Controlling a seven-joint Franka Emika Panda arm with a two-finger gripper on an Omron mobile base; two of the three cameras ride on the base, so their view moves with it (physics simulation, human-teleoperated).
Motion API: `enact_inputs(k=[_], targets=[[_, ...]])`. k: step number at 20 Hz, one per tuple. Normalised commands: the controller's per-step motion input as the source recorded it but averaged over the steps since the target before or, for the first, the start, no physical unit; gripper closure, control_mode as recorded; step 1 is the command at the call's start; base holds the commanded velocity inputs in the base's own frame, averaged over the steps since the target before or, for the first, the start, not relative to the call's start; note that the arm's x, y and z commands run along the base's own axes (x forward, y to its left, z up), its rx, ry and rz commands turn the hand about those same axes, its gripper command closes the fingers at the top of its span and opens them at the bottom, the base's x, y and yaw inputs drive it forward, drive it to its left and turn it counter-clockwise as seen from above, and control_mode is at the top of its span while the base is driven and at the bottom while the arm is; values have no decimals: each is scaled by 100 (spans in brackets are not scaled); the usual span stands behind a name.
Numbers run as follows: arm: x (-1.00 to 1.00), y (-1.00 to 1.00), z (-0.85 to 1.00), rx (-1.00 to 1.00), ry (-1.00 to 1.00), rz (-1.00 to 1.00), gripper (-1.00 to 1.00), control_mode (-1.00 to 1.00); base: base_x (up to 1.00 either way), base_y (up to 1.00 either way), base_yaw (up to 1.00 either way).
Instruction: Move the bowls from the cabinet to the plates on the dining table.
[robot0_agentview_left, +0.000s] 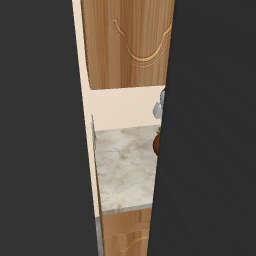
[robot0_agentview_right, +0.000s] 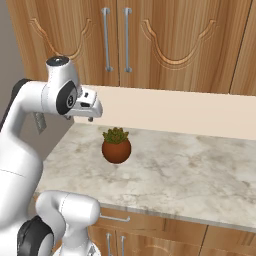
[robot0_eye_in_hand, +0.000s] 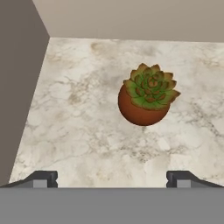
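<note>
Light-brown wall cabinet (robot0_agentview_right: 165, 35) doors with carved arches and long silver bar handles (robot0_agentview_right: 106, 40) stand shut above the counter; one door (robot0_agentview_left: 130, 45) also shows in the left base view. The bowls are hidden. The plates and the dining table are out of view. My gripper (robot0_agentview_right: 91, 118) hangs below the cabinet, over the left end of the marble counter (robot0_agentview_right: 190, 175), pointing down. In the hand view my gripper (robot0_eye_in_hand: 113, 179) is open, its fingertips (robot0_eye_in_hand: 43, 179) wide apart with nothing between them.
A round terracotta pot with a green succulent (robot0_agentview_right: 116, 146) stands on the counter just right of and below the hand, also seen as pot (robot0_eye_in_hand: 143, 98) and pot (robot0_agentview_left: 156, 144). A grey side wall (robot0_eye_in_hand: 17, 87) bounds the counter on the left. Lower cabinet doors (robot0_agentview_right: 150, 235) sit under the counter edge.
</note>
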Motion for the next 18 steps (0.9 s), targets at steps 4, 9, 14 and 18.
enact_inputs(k=[4,9,14,18], targets=[[-13,0,0,0,-4,-6,-100,-100,0,0,0],[-21,0,0,0,-6,-5,-100,-100,0,0,0],[-19,0,2,0,-6,-1,-100,-100,0,0,0],[-23,0,16,0,-10,0,-100,-100,0,0,0]])
